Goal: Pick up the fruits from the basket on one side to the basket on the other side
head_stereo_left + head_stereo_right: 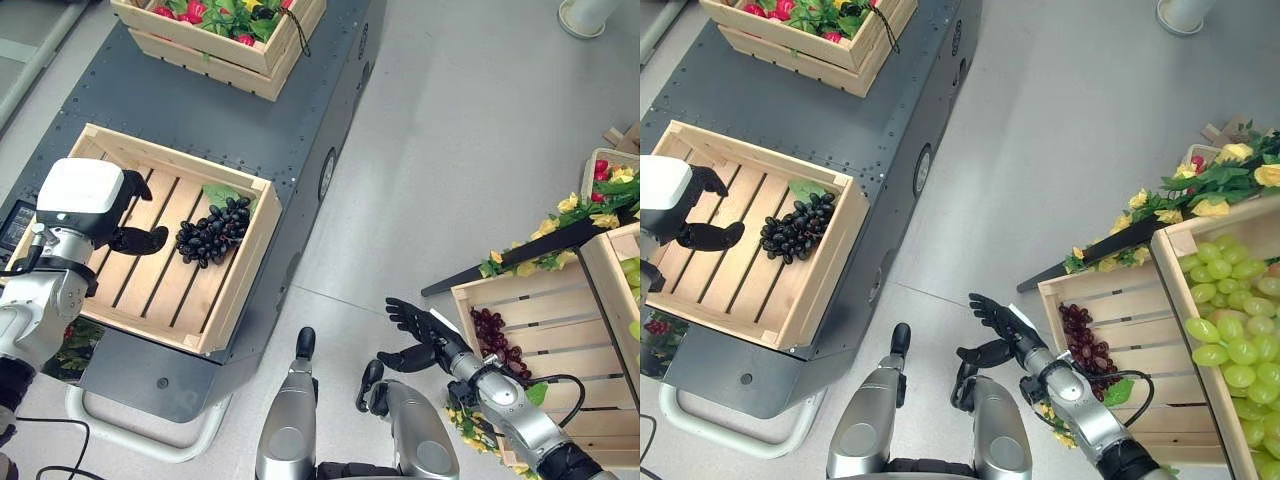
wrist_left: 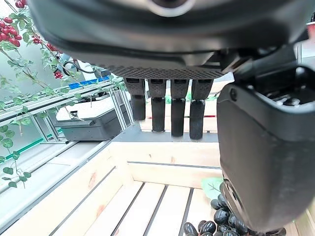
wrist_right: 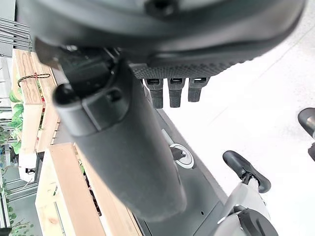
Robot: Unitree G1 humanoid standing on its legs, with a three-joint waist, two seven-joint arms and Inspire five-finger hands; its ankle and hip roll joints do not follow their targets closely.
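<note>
Both hands open: left hand [image 1: 137, 238] beside black grapes [image 1: 212, 231], right hand [image 1: 420, 325] over floor.

Both head eyes look steeply down, sharing the wooden crate [image 1: 160, 235] of dark grapes [image 1: 212, 231]. Each wrist camera peers closely along its own hand.

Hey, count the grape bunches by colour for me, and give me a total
Black grape bunches: 1, in the left crate.
Dark red grape bunches: 1, in the right crate.
Green grape bunches: 1, in the far-right crate.
Total: 3
</note>
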